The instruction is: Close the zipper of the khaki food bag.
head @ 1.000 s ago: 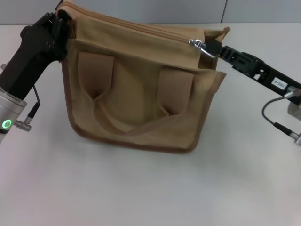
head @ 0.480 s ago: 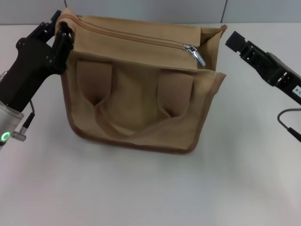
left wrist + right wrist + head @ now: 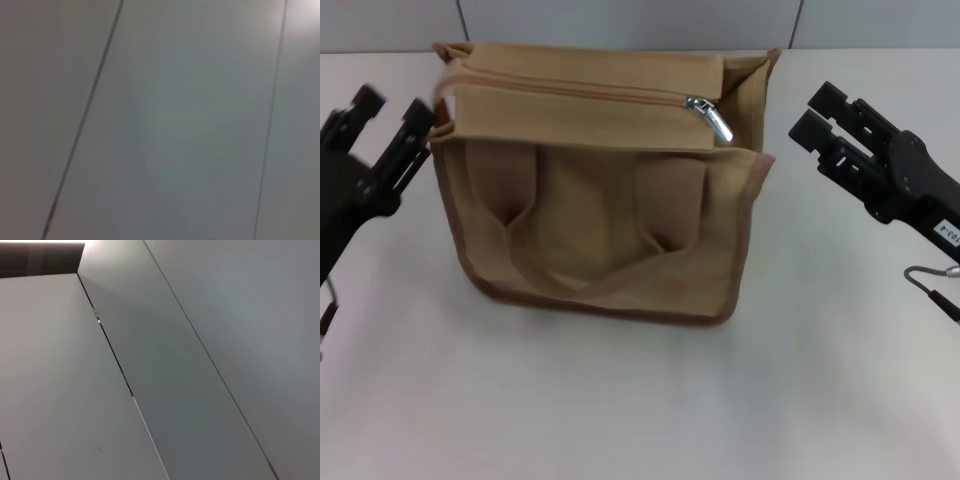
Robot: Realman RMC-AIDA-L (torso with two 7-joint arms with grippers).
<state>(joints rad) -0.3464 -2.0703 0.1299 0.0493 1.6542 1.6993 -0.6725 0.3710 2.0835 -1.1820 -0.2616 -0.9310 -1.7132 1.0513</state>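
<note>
The khaki food bag (image 3: 600, 200) stands between both grippers. Left gripper (image 3: 390, 115) and right gripper (image 3: 812, 112) gape wide, now withdrawn from it; the zipper (image 3: 708, 115) pull rests near the bag's right end.

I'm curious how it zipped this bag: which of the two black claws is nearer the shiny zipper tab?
The right gripper, open beside the khaki food bag at the silver pull tab's end; the left gripper flanks the opposite end.

The head view looks forward and down from above the table (image 3: 620, 400), close enough that the khaki food bag (image 3: 600, 200) fills its middle. Both wrist views face only grey panelled wall (image 3: 175, 125), sharing nothing with it.
</note>
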